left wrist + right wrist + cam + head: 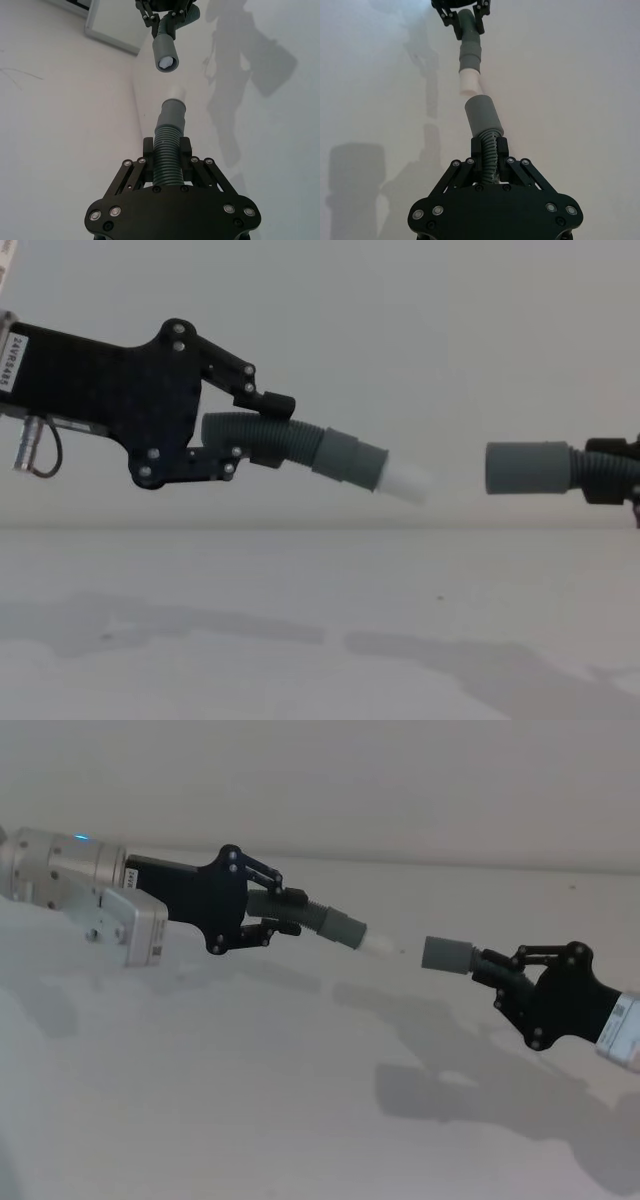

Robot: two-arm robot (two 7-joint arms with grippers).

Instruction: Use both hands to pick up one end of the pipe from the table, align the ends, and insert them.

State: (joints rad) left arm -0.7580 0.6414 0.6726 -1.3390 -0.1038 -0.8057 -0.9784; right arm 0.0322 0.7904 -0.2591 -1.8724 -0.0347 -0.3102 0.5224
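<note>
Two pipe pieces hang above the worktop (300, 1120), their ends facing across a small gap: the whitish spigot (378, 945) points toward 3 o'clock at the grey cuff (446, 955). The left hand (262, 902) is clamped on the ribbed part of the spigot piece (315, 918); the right hand (507, 978) is clamped on the ribs of the cuff piece (560, 469).

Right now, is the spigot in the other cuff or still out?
Out. The whitish spigot on the left gripper's pipe sits short of the grey cuff held by the right gripper, a gap between.

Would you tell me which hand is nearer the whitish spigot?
Left. The left hand holds the pipe piece bearing the whitish spigot; the right hand sits across a gap.
</note>
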